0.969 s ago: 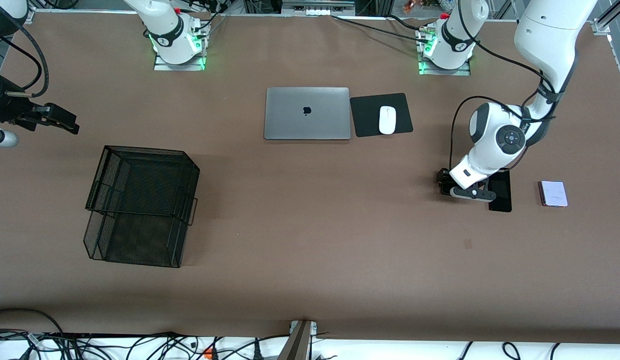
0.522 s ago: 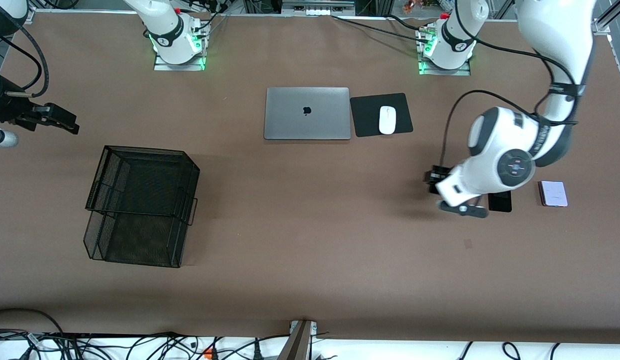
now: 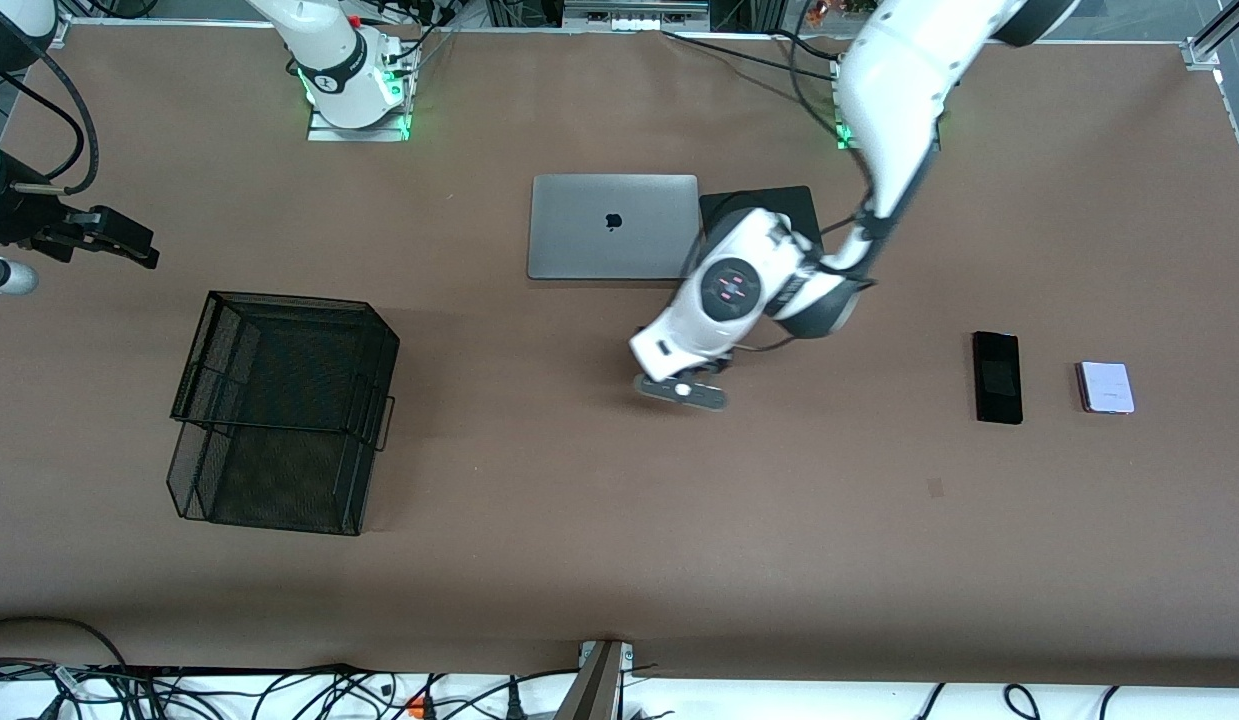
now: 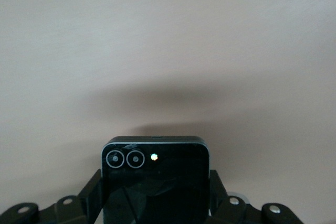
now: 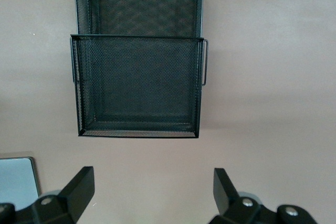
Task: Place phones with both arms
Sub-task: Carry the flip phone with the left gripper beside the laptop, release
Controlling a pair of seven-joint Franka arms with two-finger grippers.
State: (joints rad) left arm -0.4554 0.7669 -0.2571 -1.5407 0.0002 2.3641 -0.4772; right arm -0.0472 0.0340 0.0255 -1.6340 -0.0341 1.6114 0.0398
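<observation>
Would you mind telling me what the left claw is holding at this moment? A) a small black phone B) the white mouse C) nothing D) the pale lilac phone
A: the left wrist view shows the left claw shut on a small black phone, over bare table.

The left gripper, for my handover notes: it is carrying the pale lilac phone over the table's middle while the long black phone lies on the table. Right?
Not quite. The left gripper is shut on the small black phone, as the left wrist view shows. The pale lilac phone lies beside the long black phone, as the front view shows.
</observation>
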